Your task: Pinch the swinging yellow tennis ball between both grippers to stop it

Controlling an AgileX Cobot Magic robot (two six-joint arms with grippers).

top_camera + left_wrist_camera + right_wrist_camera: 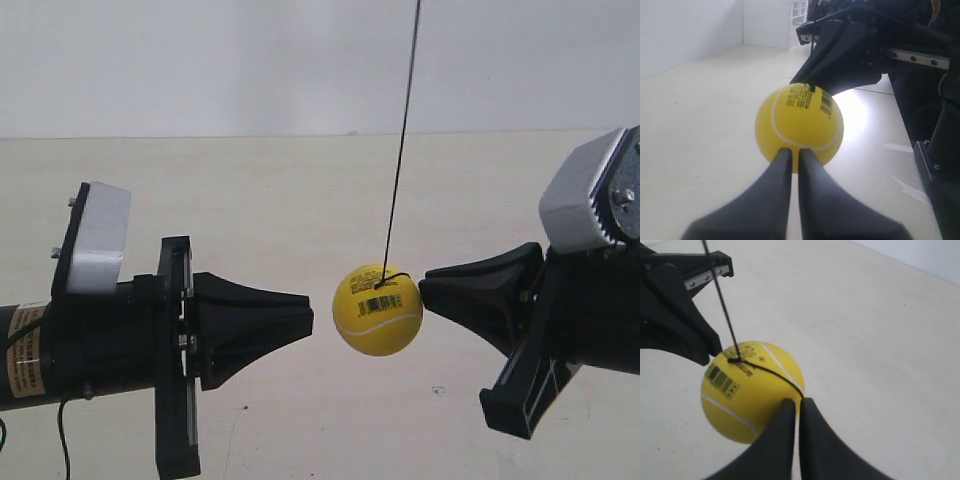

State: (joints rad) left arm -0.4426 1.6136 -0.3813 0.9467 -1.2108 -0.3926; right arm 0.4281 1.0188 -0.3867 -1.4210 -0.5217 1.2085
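The tennis ball (378, 310) hangs on a thin black string (403, 130) above the pale desk (250, 200), between the two arms. In the exterior view it sits against, or just shy of, the tip of the arm at that view's right, with a small gap to the arm at the left. The left hand (791, 150) and the right hand (797, 400) each have their jaws drawn together into one narrow wedge, gripping nothing and pointing at the ball. The ball looks light and foam-like, with some give, so it should grip well against the plastic. Being round and free on its string, though, it will likely roll or squirt sideways if pressed off-centre. The best hold is probably at mid-height on opposite sides, tips in line, clear of the barcode sticker (385, 298) and the knot.
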